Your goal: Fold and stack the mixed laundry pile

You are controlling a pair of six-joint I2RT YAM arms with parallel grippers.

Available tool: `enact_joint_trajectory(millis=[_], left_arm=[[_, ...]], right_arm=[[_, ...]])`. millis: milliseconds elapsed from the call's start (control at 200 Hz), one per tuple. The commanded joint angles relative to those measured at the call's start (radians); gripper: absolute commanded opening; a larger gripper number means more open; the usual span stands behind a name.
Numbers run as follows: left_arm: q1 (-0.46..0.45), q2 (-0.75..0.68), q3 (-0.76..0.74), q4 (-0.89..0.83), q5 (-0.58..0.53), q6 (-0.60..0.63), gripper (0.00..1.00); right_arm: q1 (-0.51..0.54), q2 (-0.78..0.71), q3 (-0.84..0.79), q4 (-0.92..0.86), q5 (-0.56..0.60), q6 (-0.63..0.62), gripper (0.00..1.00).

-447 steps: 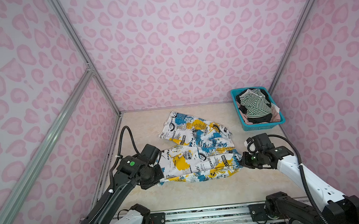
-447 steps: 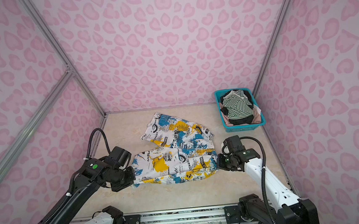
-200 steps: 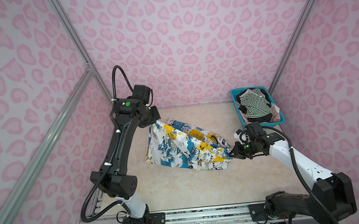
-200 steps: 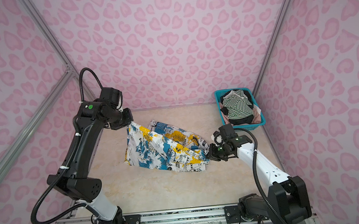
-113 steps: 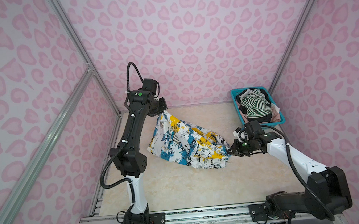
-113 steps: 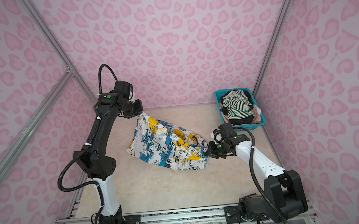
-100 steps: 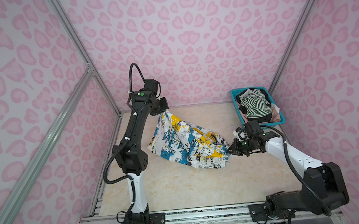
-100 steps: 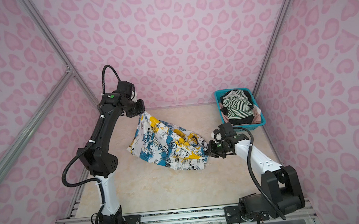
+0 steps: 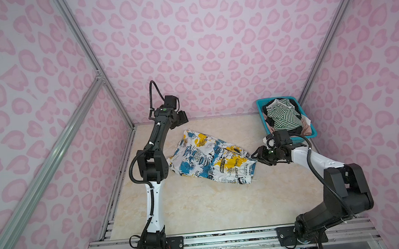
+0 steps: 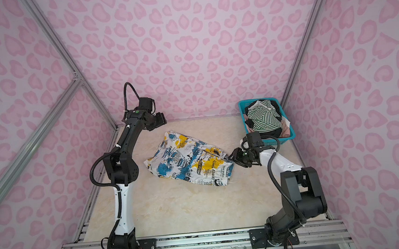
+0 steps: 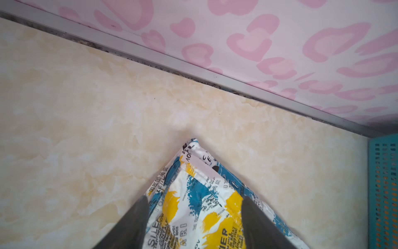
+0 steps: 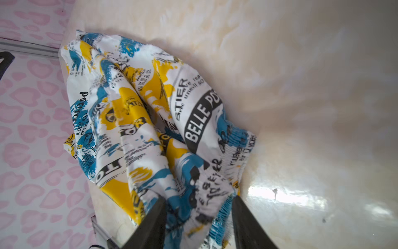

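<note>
In both top views you have just let go. Half a second back the printed garment [image 9: 211, 158] hung stretched between your two arms; now it lies on the table [image 9: 200, 207] as a rumpled, doubled-over slab, mid-table and a little toward the back. Your left gripper [image 9: 184, 118] is up near the back wall [image 9: 212, 56], clear of the cloth with nothing in it, while your right gripper [image 9: 256, 155] sits low at the garment's right edge. The teal basket [image 9: 260, 103] in the far right corner holds the rest of the pile, the striped top [image 9: 283, 119] uppermost, so I judge only this first piece is under way. In the left wrist view, the left gripper [image 11: 195, 200] has its jaws spread wide. The garment's [image 11: 202, 172] pointed corner rests on the marble below them and nothing is pinched. The basket's mesh wall [image 11: 383, 183] shows at the edge. In the right wrist view, the right gripper [image 12: 197, 202] is parted too, about halfway. The gathered waistband of the garment [image 12: 150, 107] lies loose in the gap and looks released, not clamped. The fold is down but puffy and creased, so you will likely need to regrip for a smoothing pass or a second fold before stacking.
</note>
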Motion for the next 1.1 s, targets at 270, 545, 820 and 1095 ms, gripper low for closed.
enact_joint_trajectory(millis=[270,545,820,1095], left_arm=[[0.070,-0.441,-0.557,0.105,0.029,0.005,0.77],[0.098,-0.654,-0.952,0.171,-0.018,-0.043,0.75],[0.107,-0.727,-1.075,0.221,0.003,-0.029,0.74],[0.120,-0.742,-1.082,0.209,-0.011,-0.007,0.71]], right_arm=[[0.112,0.010,0.101,-0.207,0.084,-0.430,0.71],[0.268,0.090,0.172,-0.277,0.315,-0.603,0.72],[0.271,0.217,0.239,-0.323,0.388,-0.669,0.54],[0.221,0.264,0.372,-0.424,0.040,-0.602,0.03]])
